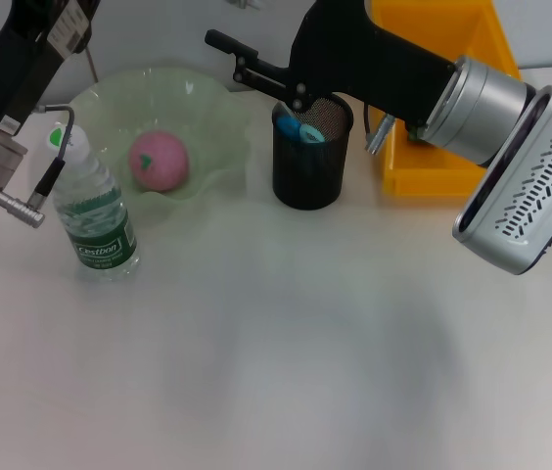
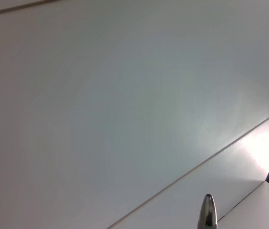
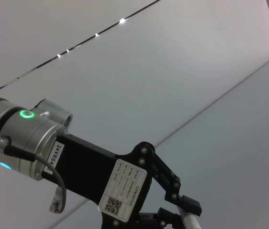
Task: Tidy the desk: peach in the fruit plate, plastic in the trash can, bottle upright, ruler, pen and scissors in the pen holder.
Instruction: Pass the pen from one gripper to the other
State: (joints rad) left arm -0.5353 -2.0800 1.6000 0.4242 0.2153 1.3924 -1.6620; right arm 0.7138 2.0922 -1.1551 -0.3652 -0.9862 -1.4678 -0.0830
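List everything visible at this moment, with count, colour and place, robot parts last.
Peach: one, pink, in the fruit plate.
Fruit plate: one, pale green, wavy rim, far left of the desk.
Bottle: one, clear with a green label, upright in front of the plate's left edge.
Pen holder: one, black mesh, right of the plate, something blue inside.
Bin: one, yellow, far right, mostly hidden by the right arm.
Desk: one, white.
Left gripper: one, black, raised at the far left, holding a silvery rod.
Right gripper: one, black, reaching over the pen holder toward the plate's far edge.
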